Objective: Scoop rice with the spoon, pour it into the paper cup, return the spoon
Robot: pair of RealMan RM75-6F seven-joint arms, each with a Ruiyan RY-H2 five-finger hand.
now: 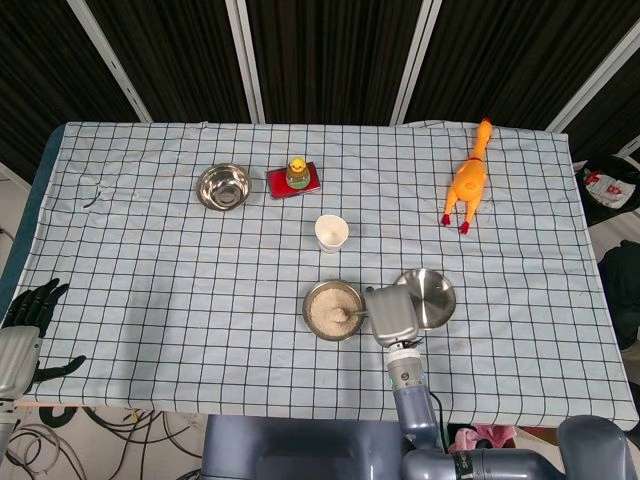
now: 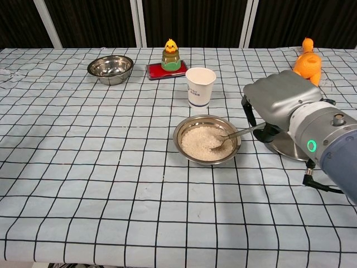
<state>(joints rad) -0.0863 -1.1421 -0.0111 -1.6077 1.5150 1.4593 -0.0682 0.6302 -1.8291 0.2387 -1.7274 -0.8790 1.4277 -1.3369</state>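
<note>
The right hand (image 2: 279,103) sits just right of the rice bowl (image 2: 207,139), its grey back turned up toward the cameras. Its dark fingers (image 2: 269,132) curl underneath and pinch the handle of the metal spoon (image 2: 231,135). The spoon slants down to the left across the bowl's right rim, its scoop end lying in the white rice. In the head view the same hand (image 1: 391,315) lies between the rice bowl (image 1: 332,309) and an empty shallow steel dish (image 1: 430,296), partly covering the dish's left side.

The paper cup (image 2: 200,86) stands upright just beyond the rice bowl, apart from it, white with small print on its side.

The left hand (image 1: 30,305) hangs at the near left edge of the surface, well apart from everything else, its black fingers spread and holding nothing.

Farther back on the checked cloth (image 1: 150,260) stand a small steel bowl (image 1: 223,186), a yellow duck figure (image 1: 297,172) on a red base, and an orange rubber chicken (image 1: 468,181) lying at the far right.
</note>
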